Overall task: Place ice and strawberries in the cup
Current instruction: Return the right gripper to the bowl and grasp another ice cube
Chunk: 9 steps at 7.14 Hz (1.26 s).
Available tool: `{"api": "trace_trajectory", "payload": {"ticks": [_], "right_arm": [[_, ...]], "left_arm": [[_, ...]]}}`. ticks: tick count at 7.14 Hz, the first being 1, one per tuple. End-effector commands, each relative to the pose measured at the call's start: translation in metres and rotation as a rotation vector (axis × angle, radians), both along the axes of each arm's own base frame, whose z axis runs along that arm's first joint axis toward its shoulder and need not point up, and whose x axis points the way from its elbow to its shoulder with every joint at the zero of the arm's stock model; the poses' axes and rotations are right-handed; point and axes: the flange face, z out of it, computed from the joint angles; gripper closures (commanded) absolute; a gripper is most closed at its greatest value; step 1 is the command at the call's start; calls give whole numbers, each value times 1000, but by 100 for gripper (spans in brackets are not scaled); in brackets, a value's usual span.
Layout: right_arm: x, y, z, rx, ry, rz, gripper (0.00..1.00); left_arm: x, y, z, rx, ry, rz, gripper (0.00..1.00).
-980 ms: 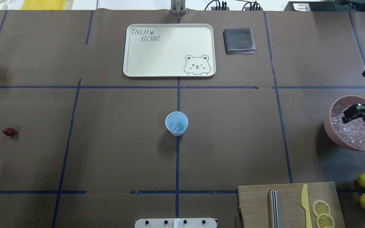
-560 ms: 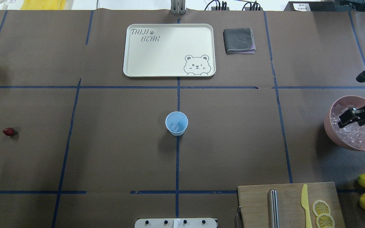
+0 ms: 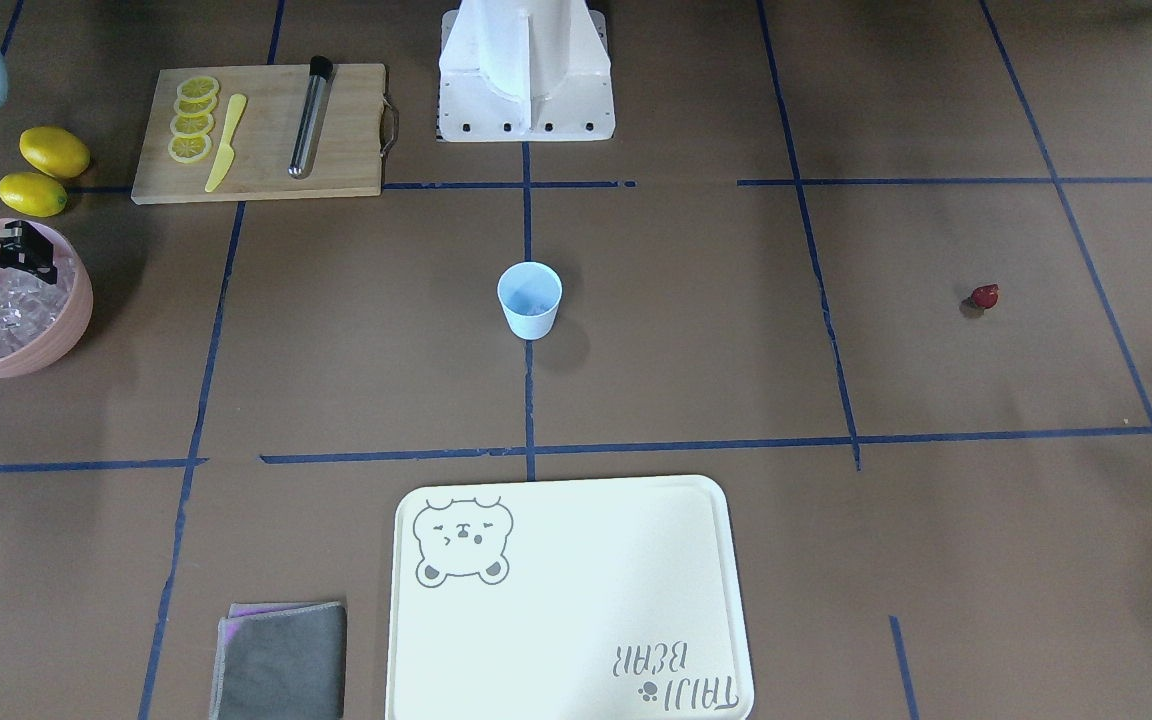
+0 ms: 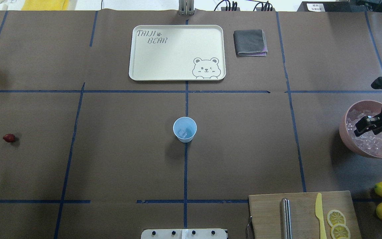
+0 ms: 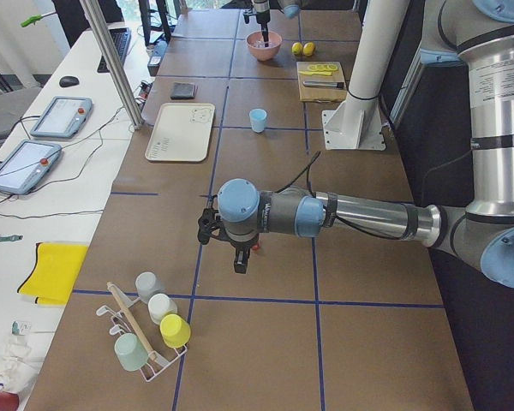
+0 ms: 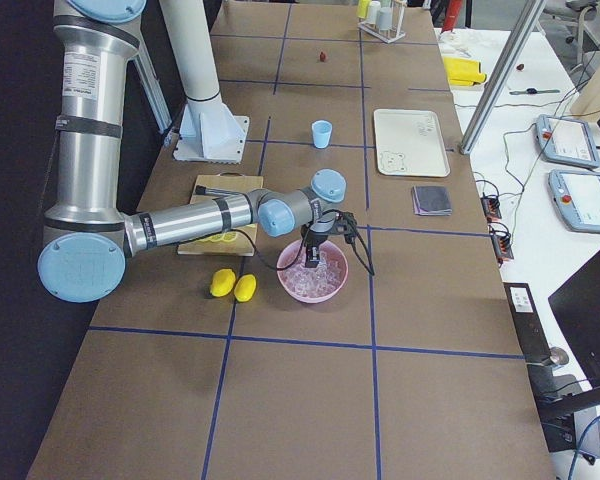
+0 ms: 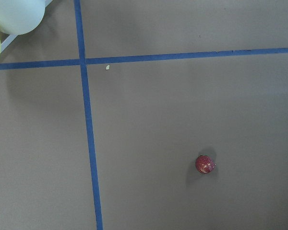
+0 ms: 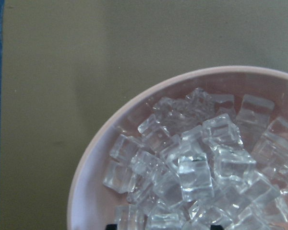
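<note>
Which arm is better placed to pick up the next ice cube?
Right. The right gripper hangs over the pink bowl of ice; the left gripper is far off, by the strawberry.

cup [image 4: 184, 129] 1 | strawberry [image 4: 9, 138] 1 | lemons [image 3: 54, 152] 2 | lemon slices [image 3: 194, 106] 4 | tray [image 4: 177, 30] 1 | bowl [image 3: 61, 338] 1

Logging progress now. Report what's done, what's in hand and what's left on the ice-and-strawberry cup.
Done: at least one ice cube lies in the cup. In hand: the right gripper hangs over the ice heap in the pink bowl; grasp unclear. Left: the strawberry lies on the table, untouched.
</note>
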Motion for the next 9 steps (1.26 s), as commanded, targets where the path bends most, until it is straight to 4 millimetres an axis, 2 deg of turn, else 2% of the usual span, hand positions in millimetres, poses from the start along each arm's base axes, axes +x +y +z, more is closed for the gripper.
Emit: {"api": "trace_trajectory", "payload": {"ticks": [1,3,6,7,9], "right_arm": [[-3,1,2,-3,2,-7,43],[-3,1,4,-5,5,-6,57],[-3,2,1,1,1,-9,98],[2,3,-8,18,-11,-5,100],[49,4,-101,111,-96,84,100]], "left_arm": [[0,0,0,0,0,0,0],[0,0,0,1,1,1,0],[0,0,0,2,2,0,0],[0,0,0,2,2,0,0],[0,0,-1,4,2,1,0]]}}
